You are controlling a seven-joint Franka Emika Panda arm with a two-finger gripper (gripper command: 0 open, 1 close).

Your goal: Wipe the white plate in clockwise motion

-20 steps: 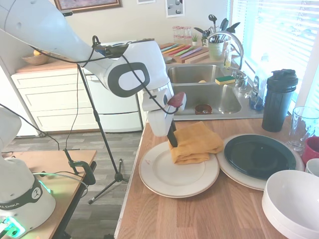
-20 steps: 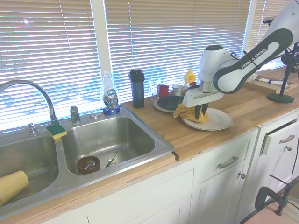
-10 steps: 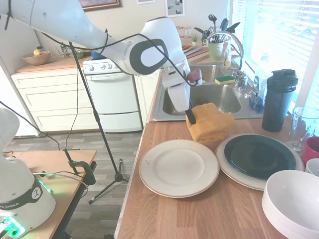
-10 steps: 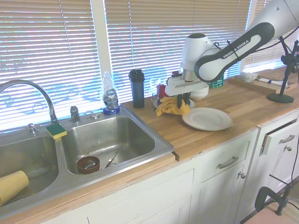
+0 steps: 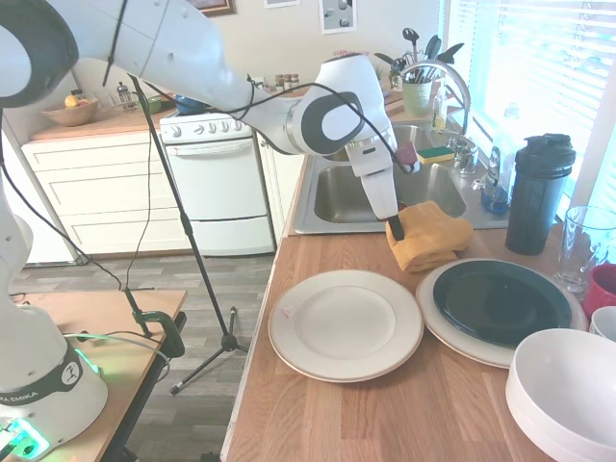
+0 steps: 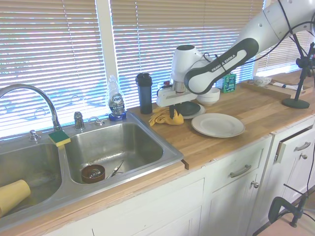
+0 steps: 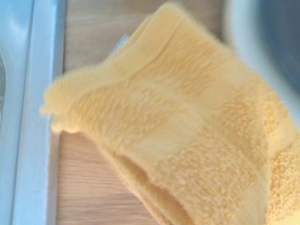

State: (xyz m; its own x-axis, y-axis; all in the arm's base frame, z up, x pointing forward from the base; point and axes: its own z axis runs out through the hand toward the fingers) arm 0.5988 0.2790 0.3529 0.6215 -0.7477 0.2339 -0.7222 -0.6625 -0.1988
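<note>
Claw (image 5: 396, 229) clamped on yellow towel (image 5: 429, 236) at the sink edge, well off the white plate (image 5: 345, 324); plate bare, wiping looks done, only release left

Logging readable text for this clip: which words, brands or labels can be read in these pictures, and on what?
"Dawn": label of the clear soap bottle by the window behind the sink.
"FRANKA EMIKA": white robot arm, second exterior view.
"KA EMIKA", cut off by the picture's edge: white robot base, first exterior view.
Green box on the counter: print too small to read.
Yellow cloth and white plate: no text.
</note>
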